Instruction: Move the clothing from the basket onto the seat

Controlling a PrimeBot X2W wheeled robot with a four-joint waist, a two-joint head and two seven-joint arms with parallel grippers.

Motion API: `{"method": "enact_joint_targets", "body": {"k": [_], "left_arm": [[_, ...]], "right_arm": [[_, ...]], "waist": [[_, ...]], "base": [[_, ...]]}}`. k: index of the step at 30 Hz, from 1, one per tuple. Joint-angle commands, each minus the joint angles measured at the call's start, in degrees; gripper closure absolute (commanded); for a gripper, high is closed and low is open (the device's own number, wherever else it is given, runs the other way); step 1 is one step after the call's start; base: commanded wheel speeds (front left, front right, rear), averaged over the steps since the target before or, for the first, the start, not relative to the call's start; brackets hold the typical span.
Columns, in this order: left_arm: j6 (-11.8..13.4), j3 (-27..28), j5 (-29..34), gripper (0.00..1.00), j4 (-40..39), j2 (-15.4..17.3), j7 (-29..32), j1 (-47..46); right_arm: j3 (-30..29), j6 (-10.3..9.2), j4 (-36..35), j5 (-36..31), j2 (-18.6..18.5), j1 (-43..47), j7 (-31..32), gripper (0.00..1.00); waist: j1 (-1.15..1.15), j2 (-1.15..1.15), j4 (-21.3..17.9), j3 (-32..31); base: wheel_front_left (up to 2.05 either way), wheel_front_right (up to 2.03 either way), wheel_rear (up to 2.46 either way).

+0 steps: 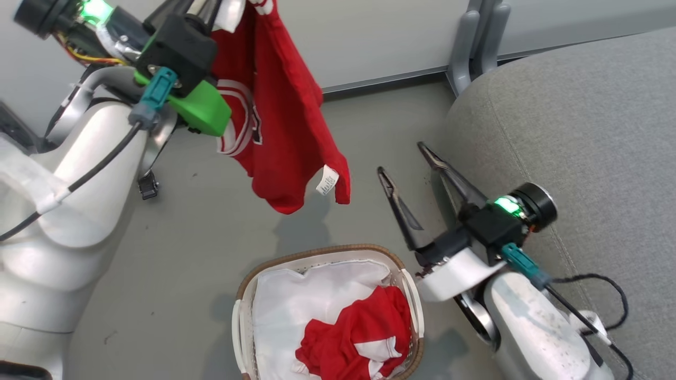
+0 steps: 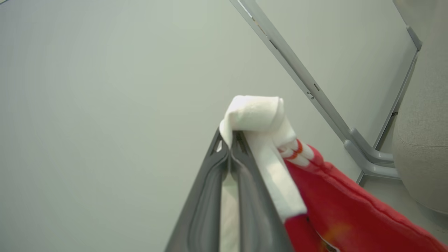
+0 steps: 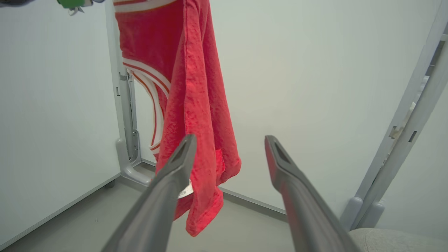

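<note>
Up at the top left of the head view, one red garment [image 1: 274,105] is held high by the left gripper [image 2: 229,138]. Its fingers are pressed together on a rolled white edge of the fabric, probably a collar or hem band. It looks like it's dangled from that one edge on purpose, so the rest hangs loose and nothing gets dragged over the basket [image 1: 317,252] rim. The lowest corner, with its little care label [image 1: 327,182], is seen hanging over the floor [image 1: 211,237], well short of the seat [image 1: 581,132] on the right.

The right gripper [image 1: 400,158] is kept spread wide with nothing between the fingers. It's moving between the basket and the seat, just beside the cushion edge, with its tips pointed toward the hanging cloth. Best guess: it's held open so the loose bottom can be caught, or so the next piece can be grabbed.

That next piece, the second red garment [image 1: 359,332], is left crumpled in the basket on the white liner [image 1: 296,301], bunched toward the right arm's side. Neither garment has been put on the seat yet, so the job is reckoned less than half done.
</note>
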Motion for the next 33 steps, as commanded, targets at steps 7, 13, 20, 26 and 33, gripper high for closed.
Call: {"method": "enact_joint_targets", "body": {"k": [7, 13, 20, 26, 33], "left_arm": [[-0.1, -4.3, -0.8, 1.0, -1.0, -2.6, 0.3, -2.8], [-0.1, -8.5, -2.2, 1.0, -4.5, -3.8, 1.0, -3.7], [-0.1, -12.0, -3.6, 1.0, -9.4, -3.6, 1.0, -3.4], [-0.1, -13.1, -4.9, 1.0, -12.6, -3.2, 1.5, -1.8], [1.5, -12.2, -6.9, 1.0, -12.3, -1.8, 1.1, 1.7]], "right_arm": [[5.1, -0.06, 5.9, 0.8, -0.2, -7.5, -0.1, 0.0], [4.6, -0.06, 9.5, 0.8, -0.2, -11.7, -0.1, 0.0], [4.1, -0.06, 12.3, 1.5, -0.3, -13.2, -0.1, 0.0], [6.7, -0.06, 16.9, 3.0, -0.2, -14.5, -0.1, 0.68], [7.2, -0.06, 17.6, 4.2, -0.3, -14.4, -0.1, 1.0]], "waist": [[0.01, 0.0, 2.9, -0.6], [0.01, 0.0, 5.6, -1.3], [0.01, 0.0, 7.9, -2.1], [0.01, 0.0, 8.8, -2.7], [0.01, 0.0, 8.4, -3.2]], "base": [[0.0, 0.0, 0.0], [0.0, 0.0, 0.0], [0.0, 0.0, 0.0], [0.0, 0.0, 0.0], [0.0, 0.0, 0.0]]}}
